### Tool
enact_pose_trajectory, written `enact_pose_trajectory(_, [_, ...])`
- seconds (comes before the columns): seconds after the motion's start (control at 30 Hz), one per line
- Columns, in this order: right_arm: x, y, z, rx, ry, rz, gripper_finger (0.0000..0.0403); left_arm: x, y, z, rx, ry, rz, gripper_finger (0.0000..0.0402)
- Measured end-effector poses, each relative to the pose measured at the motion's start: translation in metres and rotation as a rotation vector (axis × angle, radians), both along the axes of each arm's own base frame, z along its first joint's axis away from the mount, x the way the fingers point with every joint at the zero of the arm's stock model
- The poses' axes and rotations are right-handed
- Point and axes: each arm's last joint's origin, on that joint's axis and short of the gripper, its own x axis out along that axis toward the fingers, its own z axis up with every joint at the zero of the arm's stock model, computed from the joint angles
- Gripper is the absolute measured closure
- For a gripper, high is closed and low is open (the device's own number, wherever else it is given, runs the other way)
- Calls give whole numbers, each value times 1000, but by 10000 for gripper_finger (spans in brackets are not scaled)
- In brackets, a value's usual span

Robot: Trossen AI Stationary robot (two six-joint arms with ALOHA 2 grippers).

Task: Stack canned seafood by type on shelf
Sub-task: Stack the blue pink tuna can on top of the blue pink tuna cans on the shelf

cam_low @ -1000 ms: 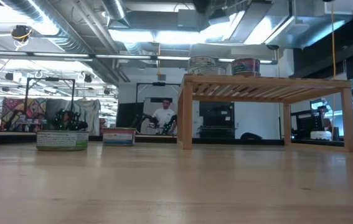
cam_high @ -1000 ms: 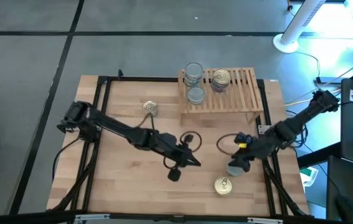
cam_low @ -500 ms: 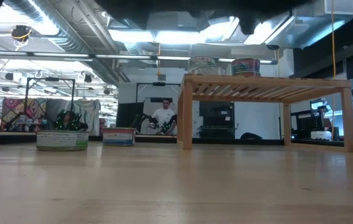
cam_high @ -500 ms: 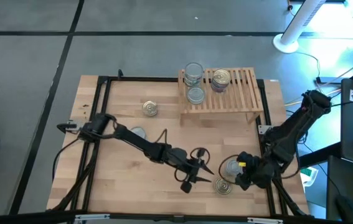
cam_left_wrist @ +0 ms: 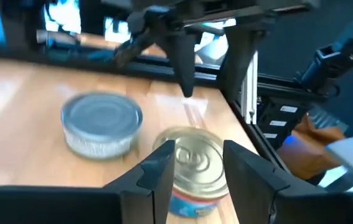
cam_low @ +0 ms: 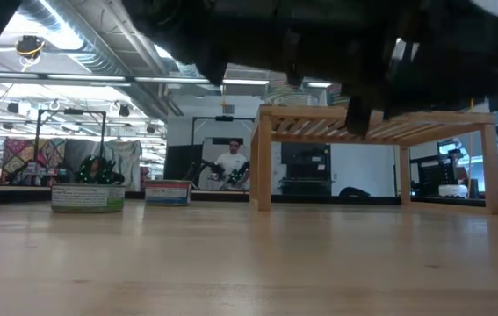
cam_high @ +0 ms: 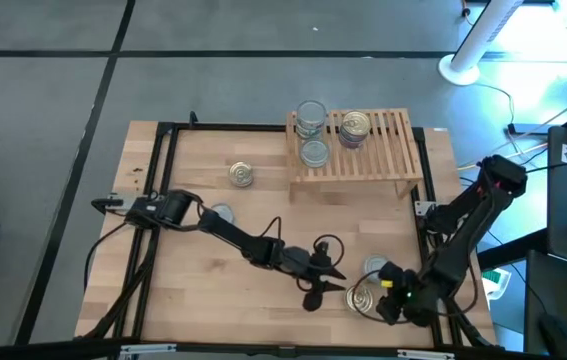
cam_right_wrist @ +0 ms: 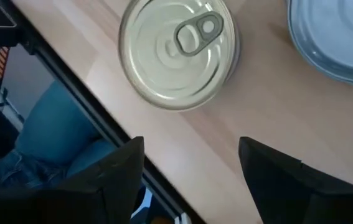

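Observation:
A gold-topped can (cam_high: 361, 297) with a pull ring stands near the table's near right corner, a silver-topped can (cam_high: 375, 266) just beyond it. My left gripper (cam_high: 339, 279) lies low and nearly level, open, its fingertips (cam_left_wrist: 164, 155) just short of the gold can (cam_left_wrist: 195, 165). My right gripper (cam_high: 391, 301) hangs open over the table edge beside the gold can (cam_right_wrist: 177, 50), pointing steeply down. The shelf (cam_high: 383, 160) at the far right carries two silver cans (cam_high: 313, 152) and stacked gold cans (cam_high: 354, 127). One more gold can (cam_high: 241, 174) and one silver can (cam_high: 221, 214) stand at the left.
The near table edge and its black frame (cam_right_wrist: 70, 81) run close beside the gold can. The silver can (cam_left_wrist: 101, 121) stands a short way from the gold one. My two grippers are close together, one on each side of the gold can. Bare planks (cam_high: 263, 310) lie to the near left.
My left gripper has sunk and reached toward the table's near right corner, up to the gold can, rolling a little, and its fingers have parted. My right gripper has swung from over the silver can toward the near edge and come lower, beside the gold can.

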Motion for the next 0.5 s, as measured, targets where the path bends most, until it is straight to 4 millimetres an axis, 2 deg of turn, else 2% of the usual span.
enact_pose_trajectory(0.17, [3,3,-10,-24,24,-24,141,0,-3,-18,-114,66,52,271])
enact_pose_trajectory(0.5, [4,4,-12,9,51,-121,141,0,-3,-20,-284,111,119,271])
